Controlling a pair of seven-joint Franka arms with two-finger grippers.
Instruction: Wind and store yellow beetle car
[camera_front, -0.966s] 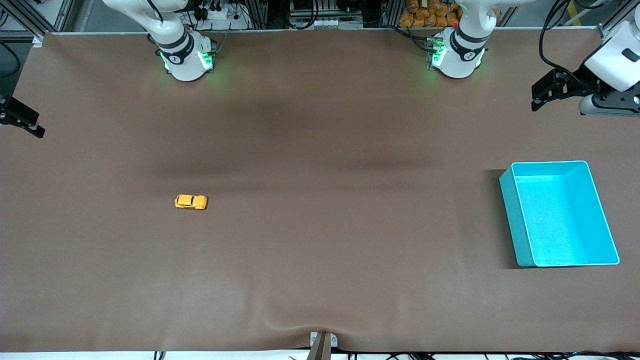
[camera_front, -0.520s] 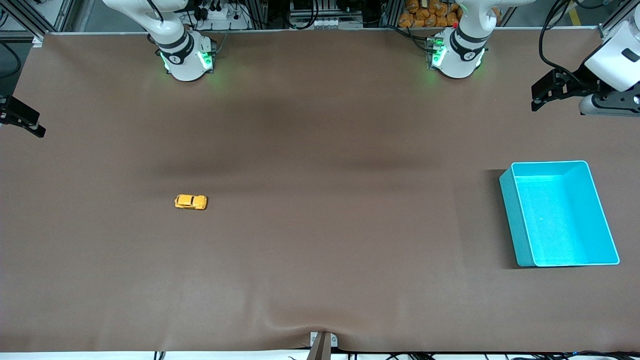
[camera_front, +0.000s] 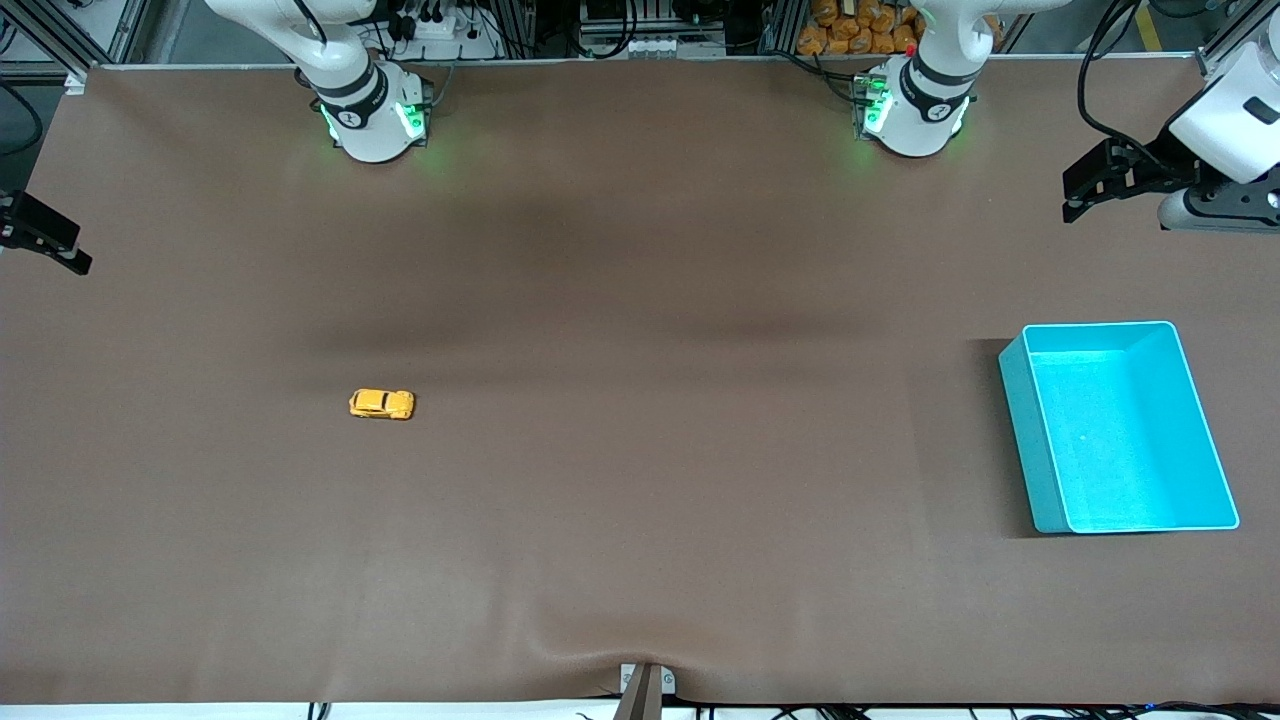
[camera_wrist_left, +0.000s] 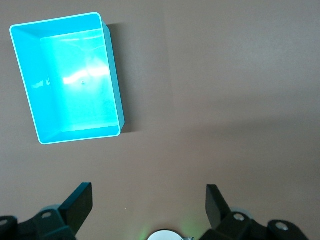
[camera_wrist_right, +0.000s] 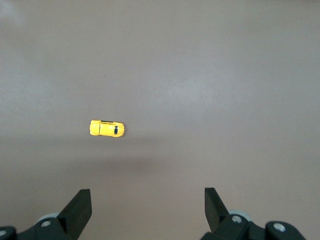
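Fingers (camera_wrist_right: 75, 210) of the right gripper (camera_wrist_right: 148, 209) are spread wide with nothing between them, seen in the right wrist view looking straight down on the table (camera_front: 640, 520) from high above; that gripper shows in the front view only as a dark bracket at the edge of the table's right-arm end (camera_front: 45, 235), well apart from any object; it looks parked up there to keep the whole workspace in sight; the yellow beetle car (camera_front: 382, 404) sits on its wheels on the bare table, toward the right arm's end and well apart from everything else, its long axis running along the table; nothing touches it, so I judge the winding has not yet begun, and the right arm is the natural one to reach it; the turquoise bin (camera_front: 1020, 440) stands open-topped and empty toward the left arm's end, presumably waiting to receive the car; the left gripper (camera_wrist_left: 149, 207) hangs high over the table beside that bin, its fingers (camera_wrist_left: 79, 206) likewise spread and empty, that arm waiting.
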